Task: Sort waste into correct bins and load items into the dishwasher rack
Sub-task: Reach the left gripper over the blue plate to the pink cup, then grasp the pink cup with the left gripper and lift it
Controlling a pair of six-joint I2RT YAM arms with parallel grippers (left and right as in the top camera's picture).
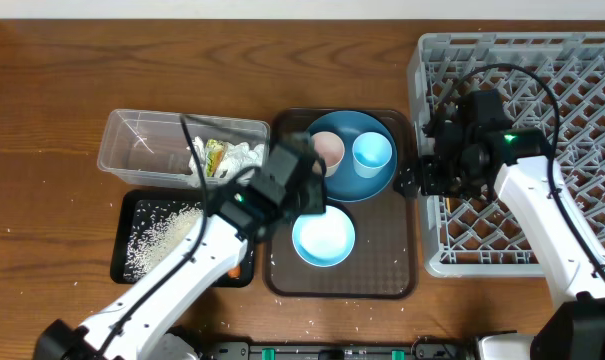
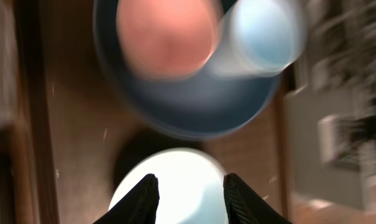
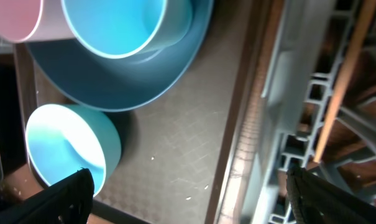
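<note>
Overhead: the rack (image 1: 522, 150) fills the table (image 1: 62, 70) at 3 o'clock. Just beside it, at centre, a brown tray (image 1: 342, 285) carries the plate (image 1: 357, 185), with the pink cup (image 1: 327, 150) and blue cup (image 1: 372, 153) standing on it and the bowl (image 1: 324, 240) at the plate's 6 o'clock. At 9 o'clock the tub (image 1: 142, 150) holds tissues (image 1: 244, 155) and the wrapper (image 1: 215, 155). Below the tub, the black tray (image 1: 127, 250) holds rice (image 1: 162, 235), with the carrot (image 1: 234, 270) at its 4 o'clock corner. The left claw (image 1: 310, 203) hangs between plate and bowl. The right claw (image 1: 410, 183) is at the rack's 9 o'clock edge. Left wrist, blurred: the fingers (image 2: 141, 202) are spread apart and empty over the bowl, with the plate and both cups at 12 o'clock. Right wrist: the fingers (image 3: 69, 199) are wide apart and empty over the brown tray's edge. The bowl is at 9 o'clock, the plate and cups at 11, and the rack at 3 with a chopstick (image 3: 340, 81) in it.
</note>
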